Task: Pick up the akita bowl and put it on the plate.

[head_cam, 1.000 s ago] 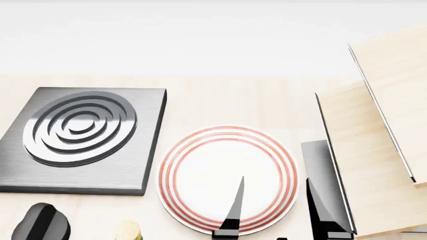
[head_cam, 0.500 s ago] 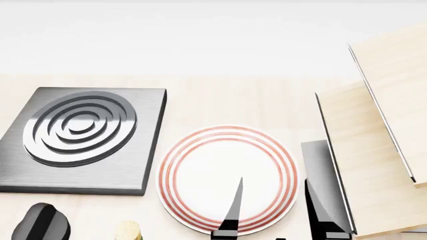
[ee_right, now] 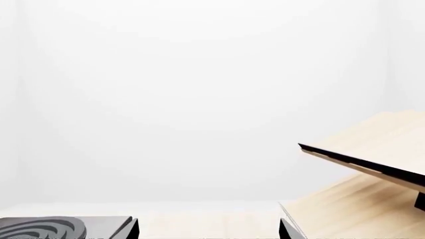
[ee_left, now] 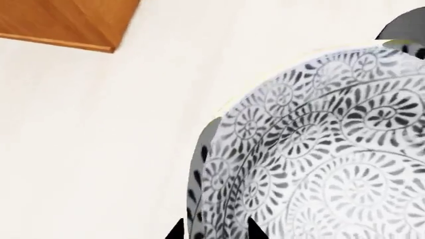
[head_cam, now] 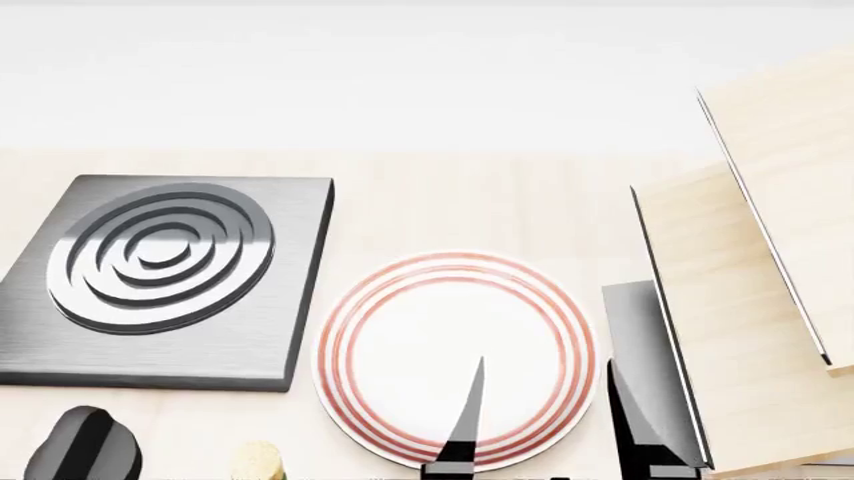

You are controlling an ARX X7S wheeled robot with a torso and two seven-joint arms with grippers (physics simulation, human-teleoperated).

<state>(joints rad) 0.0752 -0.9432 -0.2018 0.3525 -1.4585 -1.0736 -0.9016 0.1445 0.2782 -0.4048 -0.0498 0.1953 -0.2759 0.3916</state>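
On the pale wooden counter (head_cam: 441, 200), my left gripper (ee_left: 214, 231) is clamping the grey-black floral white bowl's (ee_left: 319, 149) rim; it could slip before reaching the red-ringed white plate (head_cam: 454, 355).

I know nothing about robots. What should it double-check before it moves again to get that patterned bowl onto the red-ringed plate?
1. Left hand placed at the akita bowl: ok, a fingertip shows on either side of its wall.
2. Grip closed firmly: cannot tell.
3. Bowl lifted off the surface: cannot tell; it is outside the head view.
4. Plate bare: ok, nothing lies on it.
5. Right hand out of the way: probably not ok; its open fingers overlap the plate in the head view.
6. Burner apart from the plate: ok.
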